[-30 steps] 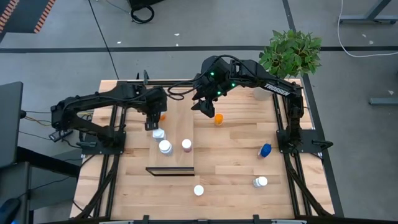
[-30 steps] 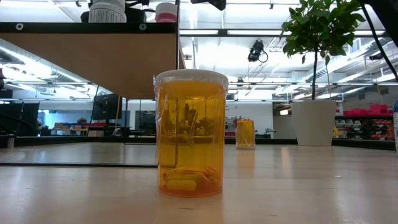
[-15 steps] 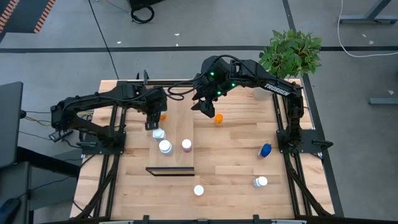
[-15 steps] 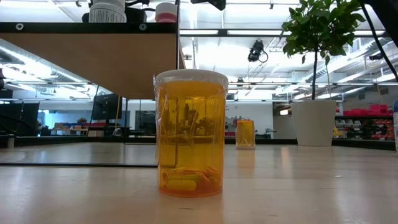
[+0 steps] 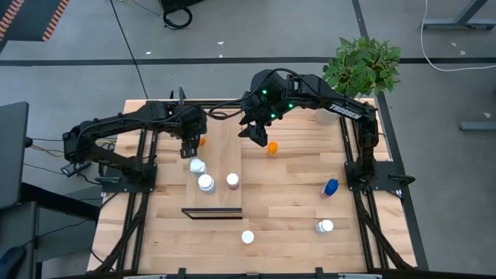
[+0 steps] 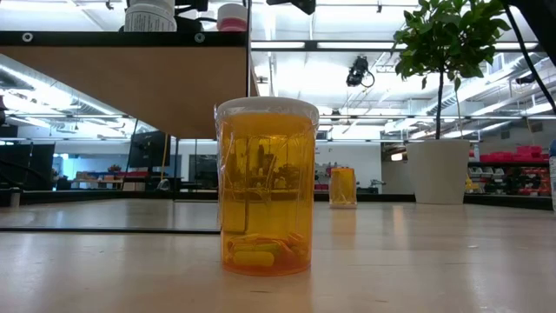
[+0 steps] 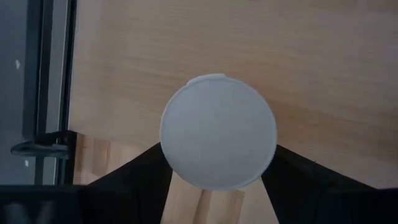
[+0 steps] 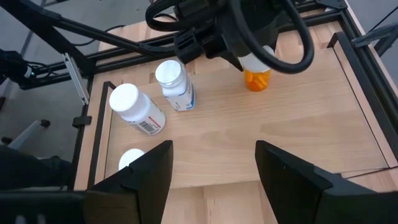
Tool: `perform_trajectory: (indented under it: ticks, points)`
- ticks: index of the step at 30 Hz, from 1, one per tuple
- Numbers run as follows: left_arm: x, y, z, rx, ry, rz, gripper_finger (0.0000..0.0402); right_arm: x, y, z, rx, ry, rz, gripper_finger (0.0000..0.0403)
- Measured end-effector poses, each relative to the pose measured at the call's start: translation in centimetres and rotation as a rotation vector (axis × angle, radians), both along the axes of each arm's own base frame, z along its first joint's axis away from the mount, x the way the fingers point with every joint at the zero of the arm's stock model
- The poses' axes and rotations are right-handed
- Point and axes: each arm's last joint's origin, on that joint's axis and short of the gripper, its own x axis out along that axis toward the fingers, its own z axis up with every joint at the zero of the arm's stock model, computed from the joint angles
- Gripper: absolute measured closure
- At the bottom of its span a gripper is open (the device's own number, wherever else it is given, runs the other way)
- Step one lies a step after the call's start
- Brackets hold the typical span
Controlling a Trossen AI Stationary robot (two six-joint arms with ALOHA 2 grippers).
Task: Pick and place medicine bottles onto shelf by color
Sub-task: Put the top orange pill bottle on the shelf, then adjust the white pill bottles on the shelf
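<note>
The shelf (image 5: pixel 225 155) is a light-wood board lying left of the table's middle. Two white bottles (image 5: pixel 197 166) (image 5: pixel 205 183) and a pink-bodied one (image 5: pixel 232 180) stand on it. My left gripper (image 5: pixel 191 146) is over the shelf's far left part, part open at an orange bottle (image 8: pixel 257 79) with a white cap (image 7: pixel 217 132). My right gripper (image 8: pixel 214 168) hangs open over the shelf's far right edge, holding nothing. Another orange bottle (image 5: pixel 273 148) stands on the table just right of it. A blue bottle (image 5: pixel 331 187), a white one (image 5: pixel 324 226) and a white-topped one (image 5: pixel 247 237) sit nearer the front. My left gripper is at the orange bottle's white cap (image 7: pixel 177 171), not gripping it. The fingers come steeply from above. The bottle stands upright below them, its orange body (image 8: pixel 257 81) showing. I cannot tell whether its base touches the shelf.
A potted plant (image 5: pixel 363 66) stands at the far right corner. The arms' dark frames (image 5: pixel 139 182) run along both table sides. In the low view an orange bottle (image 6: pixel 265 187) fills the foreground, with the shelf's underside (image 6: pixel 130 83) above it.
</note>
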Motion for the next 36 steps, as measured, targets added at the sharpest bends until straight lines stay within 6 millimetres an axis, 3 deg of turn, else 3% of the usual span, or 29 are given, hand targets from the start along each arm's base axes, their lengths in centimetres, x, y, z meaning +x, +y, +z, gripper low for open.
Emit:
perform_trajectory:
  ticks: [13, 22, 29, 36]
  points:
    - [-0.1, 0.2, 0.0, -0.069, -0.024, -0.007, 0.0128, 0.0, 0.0, 0.0, 0.002, 0.000, -0.002, 0.0167]
    - [-1.6, 0.5, 1.5, -0.048, -0.073, 0.032, 0.0097, 0.0, 0.0, 0.0, 0.003, 0.000, -0.002, 0.0167]
    - [-2.3, 0.5, 5.6, -0.019, -0.159, 0.047, 0.0095, 0.0, 0.0, 0.0, 0.007, 0.001, -0.005, 0.0167]
    - [-2.4, -1.1, 10.6, -0.009, -0.356, 0.056, 0.0101, -0.2, 0.3, -0.2, 0.034, 0.040, -0.018, 0.0167]
